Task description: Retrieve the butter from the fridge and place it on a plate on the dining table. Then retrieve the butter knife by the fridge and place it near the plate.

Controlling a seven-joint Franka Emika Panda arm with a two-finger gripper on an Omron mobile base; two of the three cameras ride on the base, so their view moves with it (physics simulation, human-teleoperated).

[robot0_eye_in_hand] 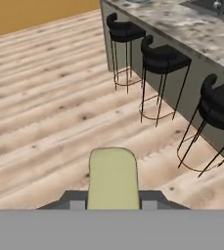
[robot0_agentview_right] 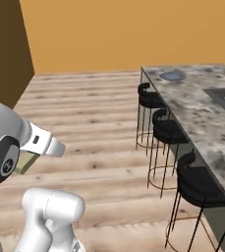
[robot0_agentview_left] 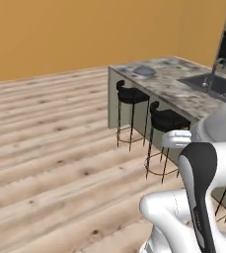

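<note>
While the white arm folds back low over the wood floor, its gripper [robot0_eye_in_hand: 113, 205] grips the pale butter [robot0_eye_in_hand: 113, 178] between its fingertips, carried well short of the dining table [robot0_agentview_right: 202, 118]. The blue-grey plate [robot0_agentview_right: 172, 75] sits at the table's far corner, above the black stools [robot0_agentview_right: 165, 130].

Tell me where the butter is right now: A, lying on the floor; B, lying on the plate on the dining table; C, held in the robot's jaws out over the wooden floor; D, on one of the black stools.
C: in the hand view the butter sits between the gripper jaws with floorboards beyond it, while the plate at the far end of the dining table looks bare.
</note>
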